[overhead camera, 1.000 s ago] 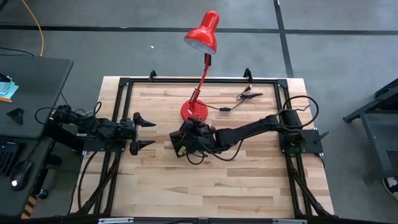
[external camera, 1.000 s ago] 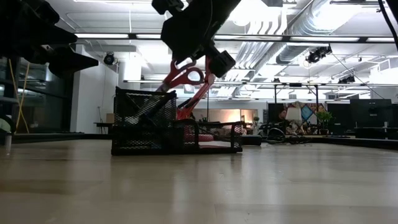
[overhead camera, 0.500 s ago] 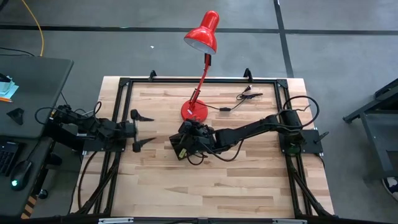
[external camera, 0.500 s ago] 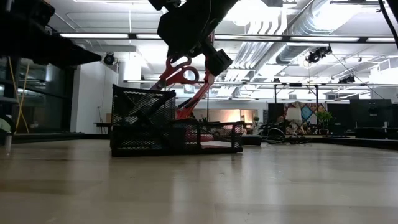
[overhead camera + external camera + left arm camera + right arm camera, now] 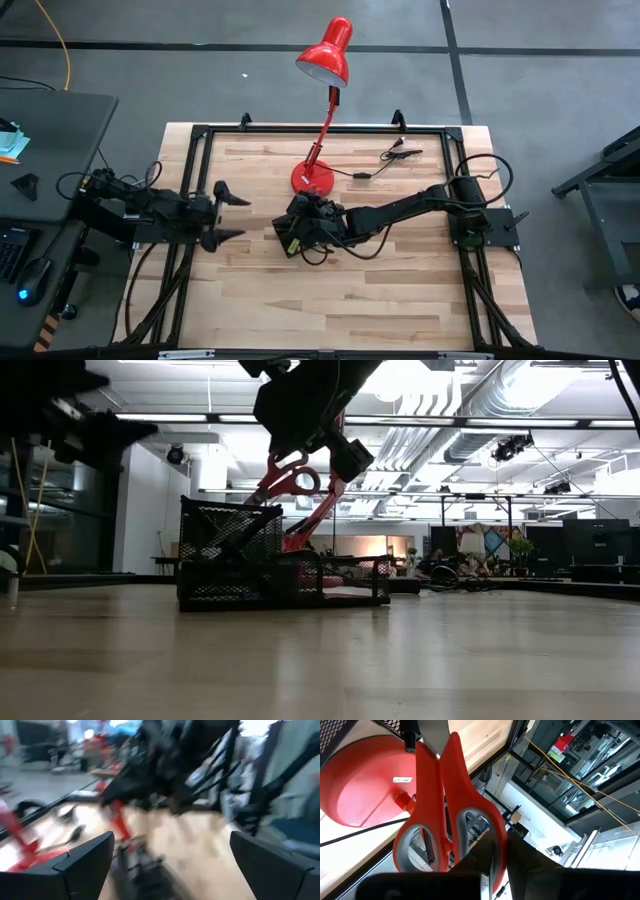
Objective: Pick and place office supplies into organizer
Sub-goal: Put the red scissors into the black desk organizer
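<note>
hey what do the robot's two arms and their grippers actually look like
Both arms are dark, nearly black, jointed segments with loose black cables looping alongside. The left gripper ends in two pointed, wedge-shaped black fingers with flat matte faces. The right gripper is a bulky black block wrapped in cable loops. A small yellow-green label is visible on the right gripper.

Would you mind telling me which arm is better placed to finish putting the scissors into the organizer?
The right. Its gripper holds the scissors by the handles directly above the organizer, blades pointing in. The left gripper waits open and empty, off to the side.
</note>
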You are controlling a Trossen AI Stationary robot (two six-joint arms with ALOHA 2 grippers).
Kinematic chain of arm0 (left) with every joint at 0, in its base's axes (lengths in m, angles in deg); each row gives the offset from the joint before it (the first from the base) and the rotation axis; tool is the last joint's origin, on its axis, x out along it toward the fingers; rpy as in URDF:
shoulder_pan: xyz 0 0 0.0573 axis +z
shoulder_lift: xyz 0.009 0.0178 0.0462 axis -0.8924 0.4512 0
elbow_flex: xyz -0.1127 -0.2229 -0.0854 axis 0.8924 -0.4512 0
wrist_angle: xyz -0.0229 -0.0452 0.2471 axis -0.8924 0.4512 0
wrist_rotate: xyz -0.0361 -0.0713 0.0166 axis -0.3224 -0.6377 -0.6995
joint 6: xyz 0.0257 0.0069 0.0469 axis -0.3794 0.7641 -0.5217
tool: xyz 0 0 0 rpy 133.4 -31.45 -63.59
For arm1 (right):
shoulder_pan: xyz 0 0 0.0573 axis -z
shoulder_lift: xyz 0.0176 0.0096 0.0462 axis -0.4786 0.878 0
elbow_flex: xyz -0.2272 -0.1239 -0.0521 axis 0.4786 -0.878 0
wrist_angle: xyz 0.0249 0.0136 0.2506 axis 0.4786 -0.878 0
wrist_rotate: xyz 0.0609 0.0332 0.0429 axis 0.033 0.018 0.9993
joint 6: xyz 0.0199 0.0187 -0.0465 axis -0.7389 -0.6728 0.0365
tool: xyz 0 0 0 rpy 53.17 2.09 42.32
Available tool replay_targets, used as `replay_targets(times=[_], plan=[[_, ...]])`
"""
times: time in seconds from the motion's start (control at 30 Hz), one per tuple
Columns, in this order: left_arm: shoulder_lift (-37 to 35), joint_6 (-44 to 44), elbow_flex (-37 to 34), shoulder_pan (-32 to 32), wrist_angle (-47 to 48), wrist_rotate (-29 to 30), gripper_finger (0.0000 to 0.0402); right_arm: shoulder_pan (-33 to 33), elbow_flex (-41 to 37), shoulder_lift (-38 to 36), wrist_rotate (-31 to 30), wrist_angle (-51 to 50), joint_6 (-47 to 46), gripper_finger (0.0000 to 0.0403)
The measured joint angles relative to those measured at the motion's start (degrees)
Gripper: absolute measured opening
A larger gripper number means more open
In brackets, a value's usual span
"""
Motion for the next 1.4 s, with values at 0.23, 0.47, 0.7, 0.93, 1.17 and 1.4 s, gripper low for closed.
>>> replay_targets(times=[0.23, 0.47, 0.7, 0.93, 1.17, 1.4], plan=[[0.65, 5.02, 0.00, 0.02, -1.86, -2.56, 0.0381, -0.03, 0.00, 0.00, -0.25, 0.06, 1.25, 0.0005], [5.61, 12.68, -0.02, 0.02, -0.75, 16.63, 0.0381, -0.04, 0.00, 0.00, -0.04, 0.46, 1.25, 0.0012], [12.57, 19.23, -0.04, 0.02, -2.19, 21.41, 0.0381, -0.04, 0.00, -0.04, -0.23, 0.46, 1.29, 0.0009], [20.50, 21.76, -0.04, 0.04, -11.88, 15.79, 0.0381, -0.17, 0.00, -0.04, -0.21, 0.47, 1.46, 0.0005], [32.49, 19.98, -0.02, 0.03, -25.49, 14.08, 0.0381, -0.24, 0.00, -0.04, -0.84, 0.48, 1.03, 0.0011], [47.56, 18.83, 3.45, 0.04, -33.39, 17.21, 0.0381, -0.96, 0.00, -0.04, -2.20, 0.57, 1.00, 0.0007]])
